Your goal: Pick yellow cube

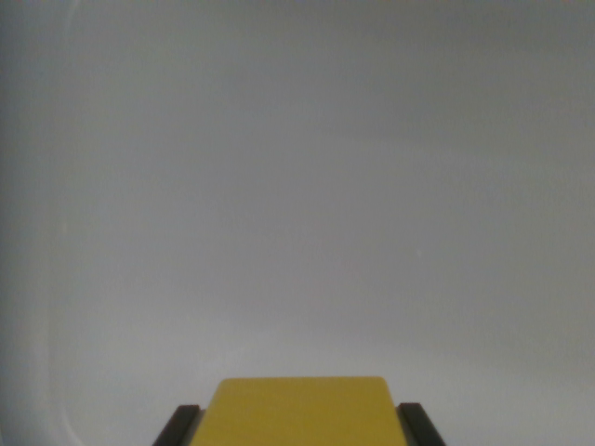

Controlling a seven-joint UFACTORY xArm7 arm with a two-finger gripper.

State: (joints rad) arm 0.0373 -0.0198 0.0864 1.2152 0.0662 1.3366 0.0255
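Observation:
The yellow cube (299, 412) fills the bottom centre of the wrist view, its flat top face toward the camera. My gripper (299, 427) has one dark finger (178, 426) against the cube's left side and the other finger (420, 426) against its right side. The jaws appear shut on the cube. Only the upper ends of the fingers show; their tips and the cube's lower part are cut off by the frame's bottom edge.
A plain pale grey surface (307, 204) spreads over the whole view. A faint lighter band with a rounded corner (33, 372) runs down the wrist view's left side.

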